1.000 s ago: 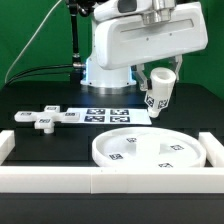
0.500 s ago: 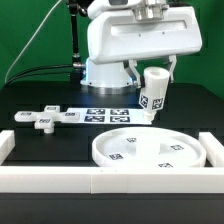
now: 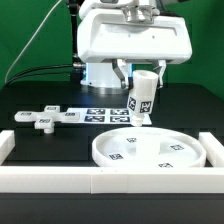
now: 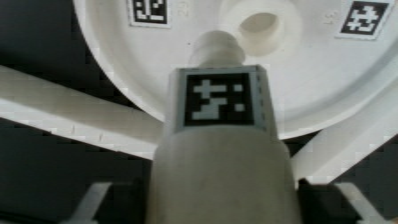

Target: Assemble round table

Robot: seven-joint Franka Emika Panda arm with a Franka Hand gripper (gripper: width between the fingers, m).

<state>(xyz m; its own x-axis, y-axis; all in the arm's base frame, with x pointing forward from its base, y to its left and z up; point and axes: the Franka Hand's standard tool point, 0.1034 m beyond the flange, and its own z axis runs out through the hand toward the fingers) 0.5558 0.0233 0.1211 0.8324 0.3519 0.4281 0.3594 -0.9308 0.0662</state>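
The large round disc lies flat on the black table at the front, tags up; the wrist view shows it below with its centre hole. My gripper is shut on the short cylindrical leg, which hangs nearly upright above the disc's far edge. In the wrist view the tagged leg points down at the disc near the hole, between dark fingers. The small cross-shaped base lies on the table at the exterior view's left.
The marker board lies flat behind the disc, in front of the arm's white base. A white border wall runs along the front, with side walls running back at both sides.
The gripper has carried the leg toward the exterior view's left, from behind the disc's middle to above its far edge. The leg now hangs straighter. Nothing else moved.
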